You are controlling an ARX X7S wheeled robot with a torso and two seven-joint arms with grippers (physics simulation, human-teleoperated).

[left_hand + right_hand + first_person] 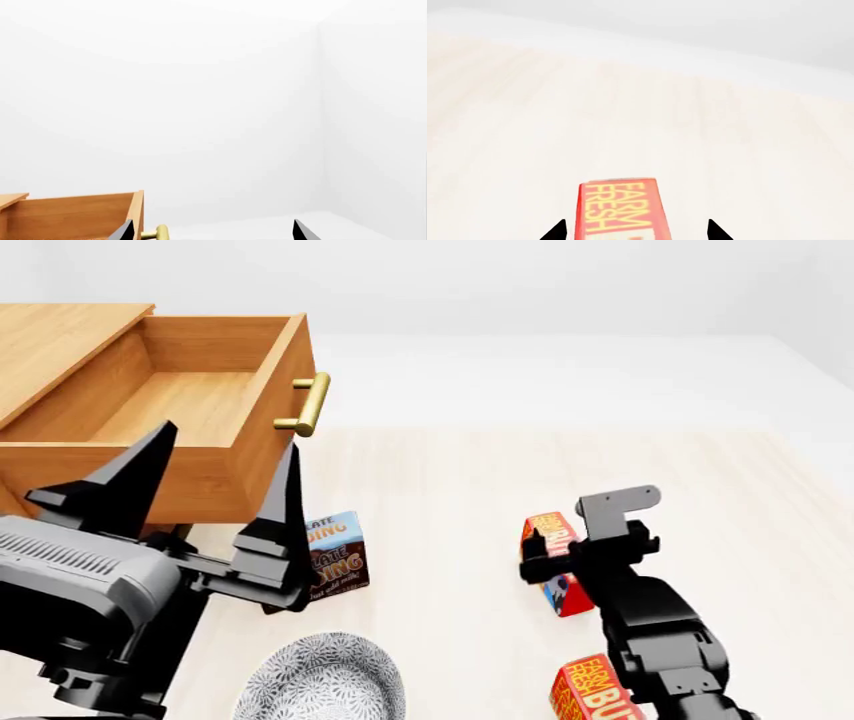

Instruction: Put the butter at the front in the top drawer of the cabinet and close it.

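Note:
Two identical red-and-orange butter cartons lie on the pale floor. My right gripper (574,558) hangs over the farther butter carton (545,532), while the nearer one (594,692) lies beside my right forearm. In the right wrist view that farther carton (620,205) lies between the open fingertips (714,231), which do not close on it. The cabinet (54,335) stands at the far left with its top drawer (200,455) pulled out and showing nothing inside. My left gripper (214,480) is open in front of the drawer, near the brass handle (161,232).
A brown-and-blue chocolate pudding box (334,555) stands just right of my left gripper. A patterned grey bowl (320,680) sits at the near edge of the floor. White walls close off the back.

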